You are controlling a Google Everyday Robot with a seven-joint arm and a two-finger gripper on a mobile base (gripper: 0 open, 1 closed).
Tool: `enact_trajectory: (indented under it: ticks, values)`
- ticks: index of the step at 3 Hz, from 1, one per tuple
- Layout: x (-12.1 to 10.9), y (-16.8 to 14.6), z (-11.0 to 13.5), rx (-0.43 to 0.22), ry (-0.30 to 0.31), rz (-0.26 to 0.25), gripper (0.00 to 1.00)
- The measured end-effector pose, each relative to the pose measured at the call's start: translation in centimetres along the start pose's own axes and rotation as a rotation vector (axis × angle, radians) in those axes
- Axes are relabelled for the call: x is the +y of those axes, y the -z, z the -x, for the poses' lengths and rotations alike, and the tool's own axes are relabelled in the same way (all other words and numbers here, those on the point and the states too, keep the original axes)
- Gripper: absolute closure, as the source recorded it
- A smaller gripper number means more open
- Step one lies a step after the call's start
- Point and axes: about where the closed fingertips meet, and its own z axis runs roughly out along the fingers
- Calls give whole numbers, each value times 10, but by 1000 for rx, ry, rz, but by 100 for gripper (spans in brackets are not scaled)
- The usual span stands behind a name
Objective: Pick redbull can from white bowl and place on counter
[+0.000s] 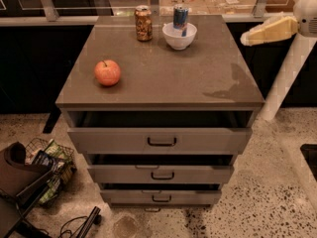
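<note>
The slim blue-and-silver redbull can stands upright in the small round white bowl on the grey-brown tabletop. The cream gripper hangs well right of the bowl, wide open, and should probably descend from above the bowl, clear of its rim.

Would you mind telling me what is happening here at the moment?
The robot's pincer hangs beyond the right edge of the counter, apart from everything. The redbull can stands in the white bowl near its back edge, not yet picked, with a brown-gold can beside it and an apple nearer the front left.
</note>
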Motion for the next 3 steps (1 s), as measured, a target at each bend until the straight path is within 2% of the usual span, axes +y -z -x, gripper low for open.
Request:
enact_trajectory:
  ticks: [1,2,3]
  values:
    - [-37,-17,19,-137,-20,-81,0]
    - [-37,-17,19,-137,-20,-81,0]
    - [-37,-59,21,-134,-63,-54,0]
